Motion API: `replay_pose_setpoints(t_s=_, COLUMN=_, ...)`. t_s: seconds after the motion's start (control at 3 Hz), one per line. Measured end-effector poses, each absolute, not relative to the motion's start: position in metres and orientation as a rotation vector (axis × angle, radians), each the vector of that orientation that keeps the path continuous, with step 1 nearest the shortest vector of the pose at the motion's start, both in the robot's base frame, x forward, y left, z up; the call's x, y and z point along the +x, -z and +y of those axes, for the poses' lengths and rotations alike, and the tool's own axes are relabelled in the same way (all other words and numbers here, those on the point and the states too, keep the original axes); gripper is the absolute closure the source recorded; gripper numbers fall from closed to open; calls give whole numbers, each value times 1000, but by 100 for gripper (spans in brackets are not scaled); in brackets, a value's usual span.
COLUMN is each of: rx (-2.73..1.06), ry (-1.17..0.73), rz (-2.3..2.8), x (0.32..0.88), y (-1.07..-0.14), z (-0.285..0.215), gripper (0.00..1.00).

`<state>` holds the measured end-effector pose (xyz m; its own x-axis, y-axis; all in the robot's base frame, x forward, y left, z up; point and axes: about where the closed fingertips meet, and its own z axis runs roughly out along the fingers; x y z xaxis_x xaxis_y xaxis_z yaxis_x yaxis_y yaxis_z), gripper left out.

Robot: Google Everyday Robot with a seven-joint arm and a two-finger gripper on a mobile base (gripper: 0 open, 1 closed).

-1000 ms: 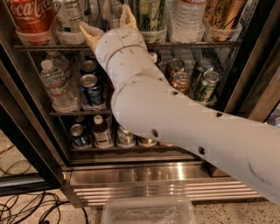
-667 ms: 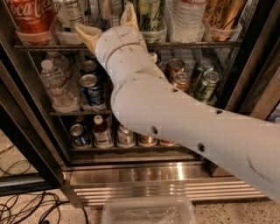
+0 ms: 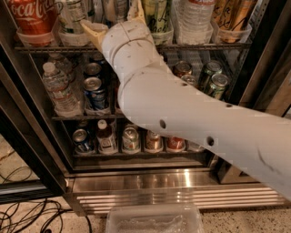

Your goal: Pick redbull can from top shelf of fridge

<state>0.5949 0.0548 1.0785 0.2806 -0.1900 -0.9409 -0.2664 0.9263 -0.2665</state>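
My gripper [image 3: 112,14] is at the top shelf [image 3: 204,46] of the fridge [image 3: 150,179], at the end of my white arm, which reaches in from the lower right. Its cream fingers [image 3: 92,30] are spread apart, one to the left and one pointing up. A slim silver can [image 3: 116,7], likely the redbull can, stands between them. Its top is cut off by the frame edge and its base is hidden behind my wrist. I cannot tell whether the fingers touch it. A green-and-cream can [image 3: 157,18] stands just to the right.
The top shelf also holds a red Coca-Cola container [image 3: 29,18], a clear bottle [image 3: 195,18] and gold cans [image 3: 232,20]. Lower racks hold water bottles [image 3: 57,86], a blue soda can [image 3: 95,93] and green cans [image 3: 213,82]. On the floor are a clear plastic tub [image 3: 154,220] and cables [image 3: 27,214].
The arm and gripper have edged slightly up and further into the top shelf. The fingers stay spread.
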Motion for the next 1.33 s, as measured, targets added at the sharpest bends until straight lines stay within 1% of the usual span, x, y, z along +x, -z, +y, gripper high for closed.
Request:
replay_pose_setpoints(t_s=0.33, rx=-403, ry=-34, rz=1307, x=602, y=-1078, z=46, gripper=28)
replay_pose_setpoints(t_s=0.67, rx=-388, ry=-24, rz=1323, x=605, y=-1075, z=39, gripper=32)
replay_pose_setpoints(t_s=1.33, rx=-381, ry=-43, rz=1340, x=611, y=-1071, z=45, gripper=33)
